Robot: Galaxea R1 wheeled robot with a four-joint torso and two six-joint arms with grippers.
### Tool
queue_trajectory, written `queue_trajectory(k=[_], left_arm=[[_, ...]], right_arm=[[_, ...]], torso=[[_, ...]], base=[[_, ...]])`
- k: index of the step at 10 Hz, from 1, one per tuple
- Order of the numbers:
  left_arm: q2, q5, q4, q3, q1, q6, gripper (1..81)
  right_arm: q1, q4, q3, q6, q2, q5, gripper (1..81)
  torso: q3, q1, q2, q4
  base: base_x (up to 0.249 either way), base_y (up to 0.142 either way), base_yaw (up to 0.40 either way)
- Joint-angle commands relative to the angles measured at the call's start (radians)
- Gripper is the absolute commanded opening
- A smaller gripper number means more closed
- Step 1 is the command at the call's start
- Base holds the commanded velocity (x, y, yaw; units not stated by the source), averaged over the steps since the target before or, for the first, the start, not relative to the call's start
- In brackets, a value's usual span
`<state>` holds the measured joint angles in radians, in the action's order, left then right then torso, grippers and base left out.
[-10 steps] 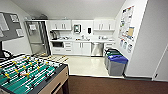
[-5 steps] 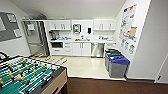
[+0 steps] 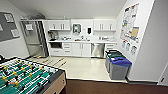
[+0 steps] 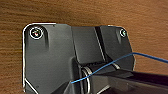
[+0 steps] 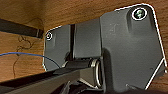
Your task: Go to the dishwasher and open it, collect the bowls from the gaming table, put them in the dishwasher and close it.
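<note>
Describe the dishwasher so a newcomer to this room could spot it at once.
Look at the far wall, where white cabinets run under a countertop. The dishwasher sits in that lower row, toward its right end, just left of the bins. It is the only brushed-steel front among white doors and drawers.
</note>
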<state>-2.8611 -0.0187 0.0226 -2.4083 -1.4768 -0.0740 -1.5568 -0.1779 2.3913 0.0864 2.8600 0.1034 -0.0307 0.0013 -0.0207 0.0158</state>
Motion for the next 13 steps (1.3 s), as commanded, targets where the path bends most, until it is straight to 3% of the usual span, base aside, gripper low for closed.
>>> queue_trajectory(k=[1,13], left_arm=[[0.008,0.054,0.007,0.012,0.052,0.002,81.1],[0.009,0.049,0.007,0.011,0.052,0.0,81.1]], right_arm=[[0.048,-0.002,-0.011,0.007,-0.008,-0.059,81.1],[0.053,0.0,-0.009,0.007,-0.006,-0.06,81.1]], torso=[[0.0,0.0,0.0,0.0],[0.0,0.0,0.0,0.0]], base=[[0.17,0.0,0.0],[0.175,0.0,0.0]])
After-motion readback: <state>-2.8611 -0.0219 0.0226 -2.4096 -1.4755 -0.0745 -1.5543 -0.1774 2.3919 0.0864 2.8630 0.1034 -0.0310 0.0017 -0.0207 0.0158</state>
